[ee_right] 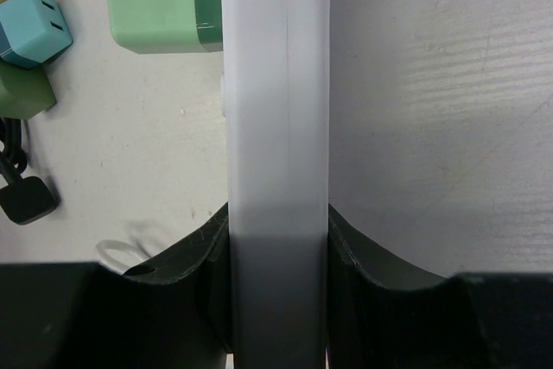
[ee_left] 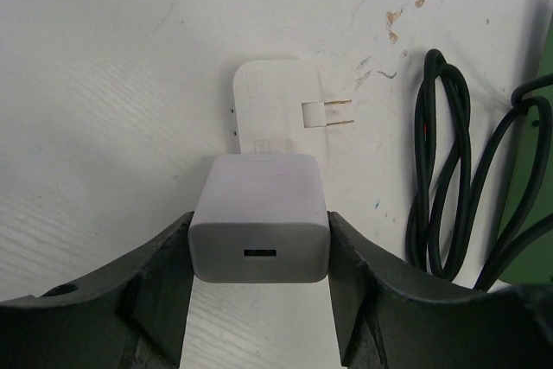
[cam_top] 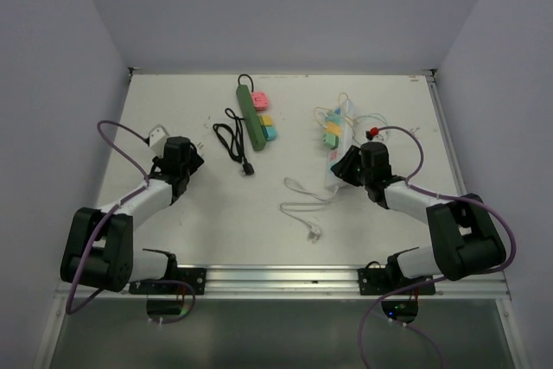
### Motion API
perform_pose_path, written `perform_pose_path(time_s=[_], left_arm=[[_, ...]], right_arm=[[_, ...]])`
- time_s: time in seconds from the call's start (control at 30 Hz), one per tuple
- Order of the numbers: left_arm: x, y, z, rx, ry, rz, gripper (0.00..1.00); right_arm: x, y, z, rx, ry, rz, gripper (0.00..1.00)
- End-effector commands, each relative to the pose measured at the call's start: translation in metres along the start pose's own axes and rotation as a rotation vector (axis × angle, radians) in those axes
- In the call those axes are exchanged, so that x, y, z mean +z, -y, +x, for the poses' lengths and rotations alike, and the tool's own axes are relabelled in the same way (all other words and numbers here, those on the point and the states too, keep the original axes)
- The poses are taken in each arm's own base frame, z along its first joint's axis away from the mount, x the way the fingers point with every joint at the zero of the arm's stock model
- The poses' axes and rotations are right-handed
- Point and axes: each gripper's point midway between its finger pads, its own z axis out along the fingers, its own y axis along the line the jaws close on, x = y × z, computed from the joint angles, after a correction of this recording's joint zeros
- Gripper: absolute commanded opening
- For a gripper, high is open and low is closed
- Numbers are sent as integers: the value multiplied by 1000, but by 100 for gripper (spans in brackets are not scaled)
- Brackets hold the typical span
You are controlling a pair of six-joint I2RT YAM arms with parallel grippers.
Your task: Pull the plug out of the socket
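Observation:
My left gripper (ee_left: pixel 259 244) is shut on a white USB charger block (ee_left: pixel 259 213), its port facing the camera, low over the table. In the top view this gripper (cam_top: pixel 184 160) is at the left side. A flat white adapter (ee_left: pixel 272 105) with two bare prongs lies just ahead of it. My right gripper (ee_right: pixel 276 231) is shut on the narrow white power strip (ee_right: pixel 276 84); in the top view the gripper (cam_top: pixel 347 166) holds the near end of the strip (cam_top: pixel 337 140). A light green plug (ee_right: pixel 160 2) sits on the strip's left side.
A green power strip (cam_top: pixel 251 114) with pink, yellow and cyan plugs lies at the back centre. A coiled black cable (cam_top: pixel 229 140) lies beside it and shows on the right of the left wrist view (ee_left: pixel 441 170). A loose white cable (cam_top: pixel 302 206) lies mid-table.

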Motion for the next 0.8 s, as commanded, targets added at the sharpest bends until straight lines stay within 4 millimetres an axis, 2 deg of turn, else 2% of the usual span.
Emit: perform_pose_path(time_s=[0.0,0.2,0.33,0.4,0.43,0.47,0.63,0.77], left_arm=[[6,6,-15,-16,61,15,4],[-6,-11,13,-37,-17,18,18],[-17,-21,22,-42,-33,24,26],[-20,-29,29,-41,-47,16,36],[-22,-29,29,-46,-46,21,60],[-23,-30,31,-43,-48,25,71],[-26,-31,38,-42,-72,42,74],[-31,-27,40,-47,-91,63,94]], right_arm=[[-7,49,58,-49,-195,147,0],[-8,48,57,-60,-194,143,0],[-7,47,57,-61,-196,136,0],[-7,46,57,-61,-196,133,0],[-7,46,57,-61,-197,132,0],[-7,46,57,-62,-198,131,0],[-8,45,58,-61,-205,124,0],[-11,41,59,-71,-210,107,0]])
